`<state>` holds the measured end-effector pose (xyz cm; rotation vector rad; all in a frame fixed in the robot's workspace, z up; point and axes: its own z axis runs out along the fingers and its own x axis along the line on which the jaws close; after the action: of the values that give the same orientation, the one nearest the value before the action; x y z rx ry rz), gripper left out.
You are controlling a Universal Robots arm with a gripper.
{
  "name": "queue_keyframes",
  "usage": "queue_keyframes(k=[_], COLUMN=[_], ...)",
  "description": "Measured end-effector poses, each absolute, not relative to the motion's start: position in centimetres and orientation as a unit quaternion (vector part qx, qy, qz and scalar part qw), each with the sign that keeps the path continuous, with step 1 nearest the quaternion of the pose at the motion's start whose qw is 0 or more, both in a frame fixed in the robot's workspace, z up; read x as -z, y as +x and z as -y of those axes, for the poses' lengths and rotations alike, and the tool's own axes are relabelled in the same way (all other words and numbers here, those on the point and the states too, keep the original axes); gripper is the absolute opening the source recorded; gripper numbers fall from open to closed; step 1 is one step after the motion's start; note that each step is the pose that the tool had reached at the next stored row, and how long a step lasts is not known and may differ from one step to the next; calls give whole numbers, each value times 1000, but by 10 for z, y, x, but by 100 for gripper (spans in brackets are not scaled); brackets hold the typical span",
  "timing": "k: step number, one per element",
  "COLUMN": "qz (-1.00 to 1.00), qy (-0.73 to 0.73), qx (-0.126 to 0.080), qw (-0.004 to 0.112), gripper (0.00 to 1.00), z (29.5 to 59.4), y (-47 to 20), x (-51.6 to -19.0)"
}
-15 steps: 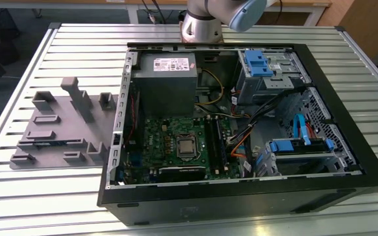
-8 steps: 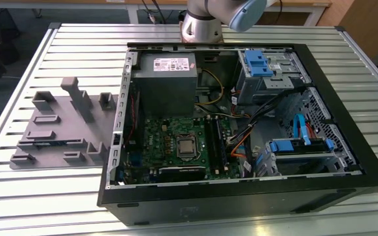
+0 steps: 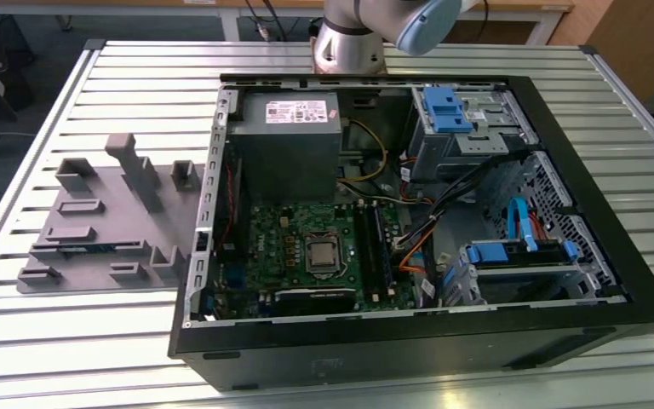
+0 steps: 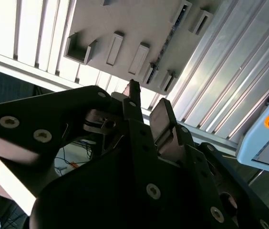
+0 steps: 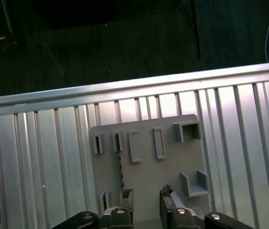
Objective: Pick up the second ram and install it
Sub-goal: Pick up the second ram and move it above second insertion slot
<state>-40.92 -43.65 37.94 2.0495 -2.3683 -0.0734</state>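
Exterior view: thin blue ram (image 3: 88, 248), edge-on.

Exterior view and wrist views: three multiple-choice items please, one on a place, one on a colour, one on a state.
1. Where is the gray tray in the exterior view?
A. At the exterior view's left of the computer case.
B. Inside the case.
C. At the exterior view's right of the case.
2. The motherboard is:
A. red.
B. white.
C. green.
3. The gripper is:
A. shut on a cable.
B. open and empty.
C. shut on a screwdriver.
Answers: 1A, it lies outside the case's wall on that side; 2C, green board surrounds the processor; 3B, the first wrist view shows the tray between its parted fingertips.
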Motion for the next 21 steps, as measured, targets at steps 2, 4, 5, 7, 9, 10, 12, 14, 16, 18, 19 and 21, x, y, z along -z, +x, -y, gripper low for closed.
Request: queue_keyframes(k=[2,4,5,7,9,10,12,14,16,18,19,21], qz=[755,755,755,755,755,755,755,755,755,755,755,755], qy=[655,655,655,655,655,655,655,655,655,655,655,655], qx=[23,23,22,22,22,22,22,22,22,22,22,22], qw=[4,3,3,3,3,3,3,3,3,3,3,3], gripper=[36,36,36,36,36,36,36,36,36,36,36,36], z=[436,436,436,436,436,436,436,436,436,436,436,436], y=[-409,-409,-409,-409,-409,-409,-409,-409,-409,-409,-409,-409], x=[-379,-379,-379,-378,-378,-377,-377,-371,-370,-370,-370,-369])
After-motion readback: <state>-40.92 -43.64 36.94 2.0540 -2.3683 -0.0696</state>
